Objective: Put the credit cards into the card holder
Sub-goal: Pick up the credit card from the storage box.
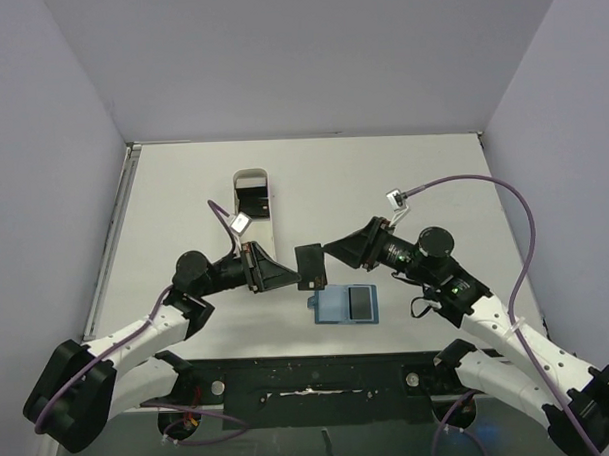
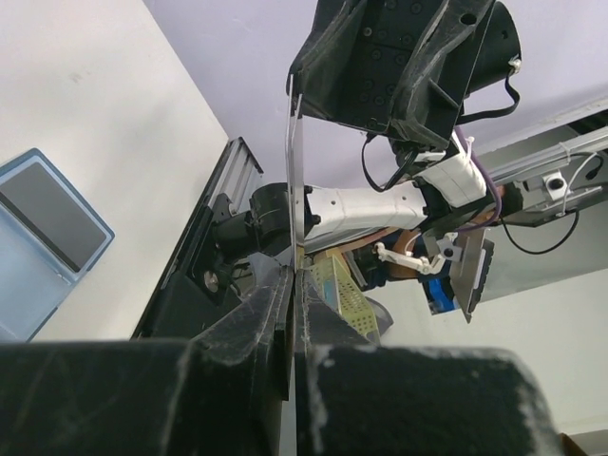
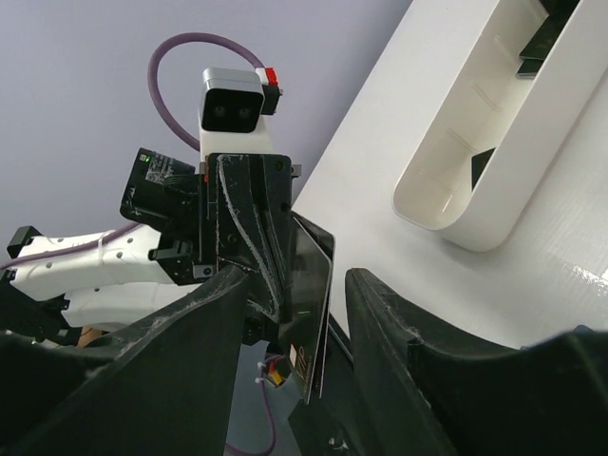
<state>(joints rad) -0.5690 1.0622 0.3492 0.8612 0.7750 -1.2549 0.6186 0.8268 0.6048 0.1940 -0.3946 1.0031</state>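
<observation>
Overhead; opposed wrist views sharing card

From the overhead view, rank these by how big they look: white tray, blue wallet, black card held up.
Largest to smallest:
1. white tray
2. card holder
3. held card, which is raised nearer the camera, so it may look slightly bigger than it is.

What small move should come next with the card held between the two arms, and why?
Probably close the right hand on the credit card. The left hand pinches it on edge above the table, and the right hand's open fingers stand on either side of it. The card holder lies open below, so a second grip would likely steady the card for insertion.
</observation>
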